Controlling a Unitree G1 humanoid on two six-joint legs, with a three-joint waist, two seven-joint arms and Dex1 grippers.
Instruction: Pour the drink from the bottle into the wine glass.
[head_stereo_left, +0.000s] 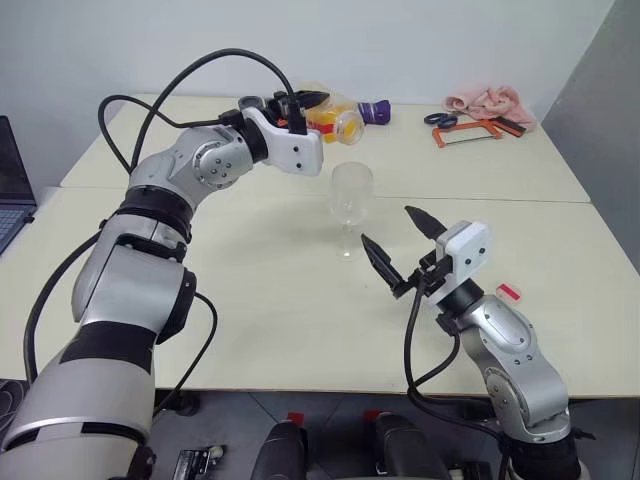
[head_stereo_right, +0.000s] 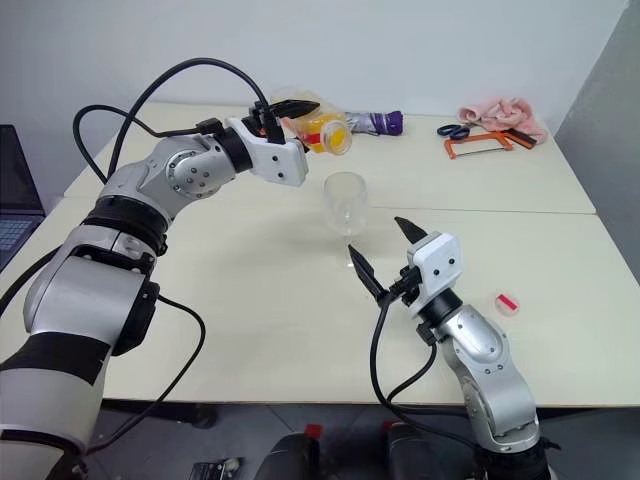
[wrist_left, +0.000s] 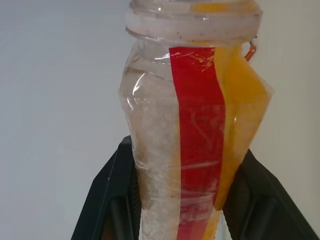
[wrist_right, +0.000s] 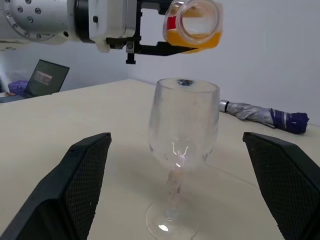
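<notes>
From the head we count one bottle (head_stereo_left: 333, 120), clamped tipped on its side in our left gripper (head_stereo_left: 305, 112) just above one wine glass (head_stereo_left: 351, 205), while our right gripper (head_stereo_left: 399, 243) stands wide open and empty beside that glass. At our left wrist, both fingers (wrist_left: 107, 200) pinch the bottle, the drink (wrist_left: 242, 110) pooled along one side. At our right wrist, the glass stands between the spread fingers (wrist_right: 75, 185), untouched.

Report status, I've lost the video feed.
Left gripper shut on bottle, tipped above glass. Right gripper open beside glass. Glass looks empty. Nothing in the way.
</notes>
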